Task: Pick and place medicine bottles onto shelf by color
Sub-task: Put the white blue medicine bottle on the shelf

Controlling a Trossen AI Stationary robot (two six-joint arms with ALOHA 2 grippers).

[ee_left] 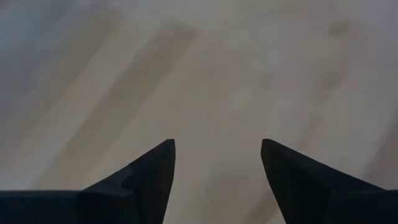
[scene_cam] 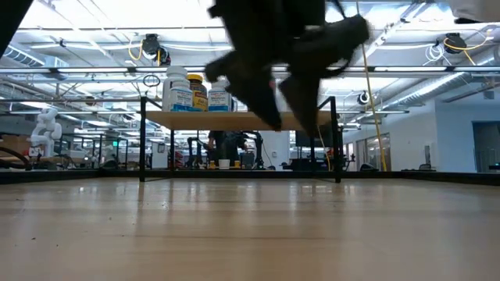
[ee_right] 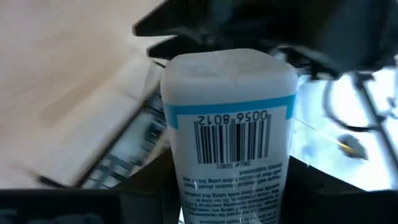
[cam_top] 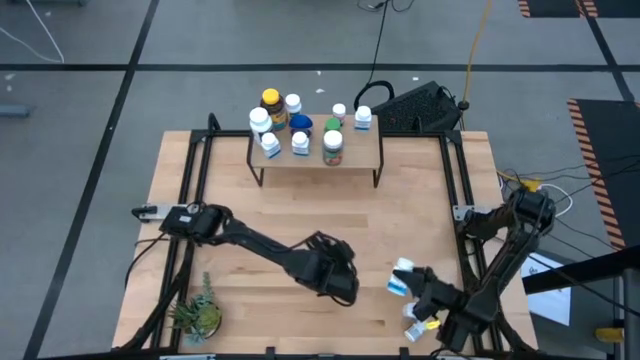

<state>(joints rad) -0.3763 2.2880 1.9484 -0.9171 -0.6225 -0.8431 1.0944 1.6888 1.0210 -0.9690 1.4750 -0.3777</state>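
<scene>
Holding a white bottle (ee_right: 229, 137) with a blue band and a barcode, the right gripper (cam_top: 418, 290) sits near the table's front right corner, its fingers closed against the bottle's sides; in the high view the same bottle (cam_top: 402, 279) shows white and blue at the gripper's tip, lifted over the wood beside the black frame rail; a second small bottle (cam_top: 412, 331) lies close by, toward the front edge.

Left gripper (ee_left: 217, 180): over bare wood in the middle front of the table (cam_top: 250, 200); fingers (ee_left: 149, 177) parted with a clear gap, nothing between them; in the low view it hangs dark above the tabletop.

Shelf (cam_top: 355, 155): light wooden board on thin black legs at the far edge of the table; carries a group of bottles (cam_top: 300, 125): one amber with a yellow cap (cam_top: 270, 103), one blue (cam_top: 301, 124), one green-capped (cam_top: 333, 126), one dark with a white cap, the rest mostly white with blue labels; one white bottle (cam_top: 363, 118) stands apart at the right end.

Potted plant (cam_top: 198, 315): small, green, at the front left corner, well apart from both grippers.
</scene>
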